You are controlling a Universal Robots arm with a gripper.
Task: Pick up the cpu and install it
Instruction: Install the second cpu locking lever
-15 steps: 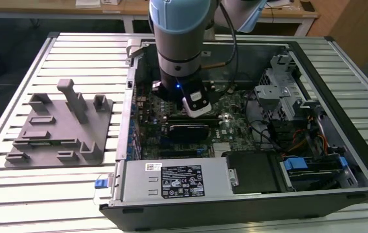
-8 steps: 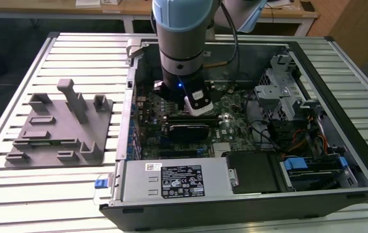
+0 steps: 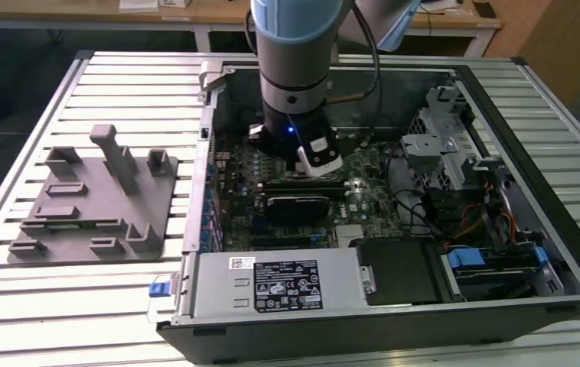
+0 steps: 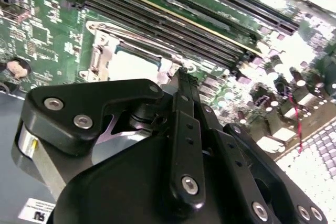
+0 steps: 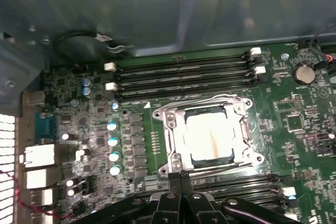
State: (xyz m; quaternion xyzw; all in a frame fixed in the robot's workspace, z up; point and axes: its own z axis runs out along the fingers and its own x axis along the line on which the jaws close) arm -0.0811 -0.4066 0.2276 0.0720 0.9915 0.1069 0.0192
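Your gripper has its fingers pressed together, tips meeting in one thin black line, nothing pinched between them. In the first wrist view those tips sit right at the edge of the socket frame, on the frame's side facing the nearer memory slots.

The cpu lies inside that socket frame, silvery top plate up and bright with glare, flat and square to the frame. The frame's metal border runs all around it. You can't tell from these shots whether the retention lever is latched.

In the second wrist view the closed gripper points toward the same socket frame; the cpu shows just beyond the tips as a washed-out patch, partly hidden by the black linkage.

In the exterior view the arm reaches down into the open computer case, wrist over the motherboard near the socket frame. A grey fixture block sits on the slatted table, well apart from the socket frame, outside the case wall.
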